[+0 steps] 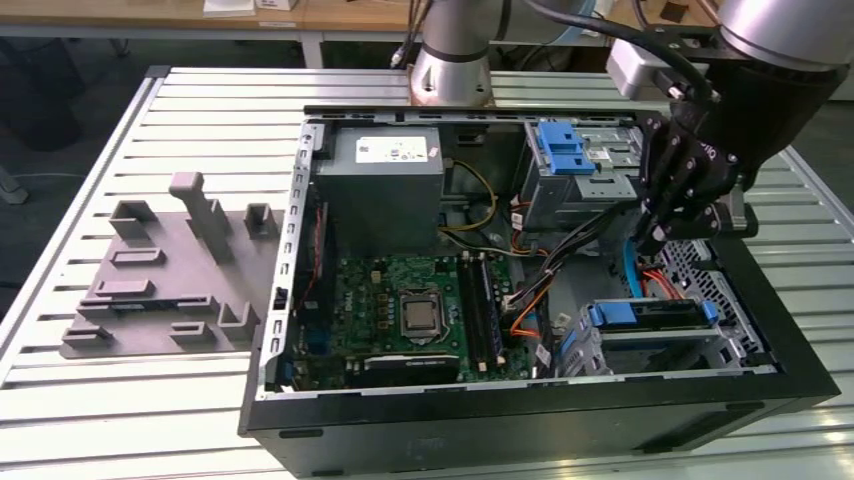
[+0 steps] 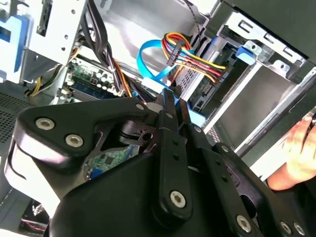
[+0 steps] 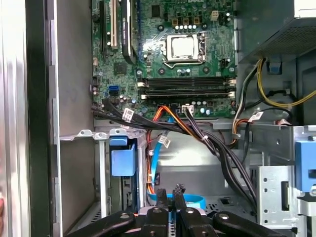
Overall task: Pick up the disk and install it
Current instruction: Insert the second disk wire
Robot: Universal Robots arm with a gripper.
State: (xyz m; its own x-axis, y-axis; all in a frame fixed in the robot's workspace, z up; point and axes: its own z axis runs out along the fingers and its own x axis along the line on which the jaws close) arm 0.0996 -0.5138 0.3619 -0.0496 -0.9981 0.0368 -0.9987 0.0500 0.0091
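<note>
The gripper is seen with fingers slightly apart, holding nothing, above a blue cable inside the computer case; snagging the cable is risked.

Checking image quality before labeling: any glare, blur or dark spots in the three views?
Exterior view: even light, the table slats bright, the case front wall dark. Second wrist view: the gripper bulk close up and dark, a hand at the edge washed out and soft. First wrist view: the motherboard sharp, mild glare on the CPU socket, the case's side wall in shadow.
</note>
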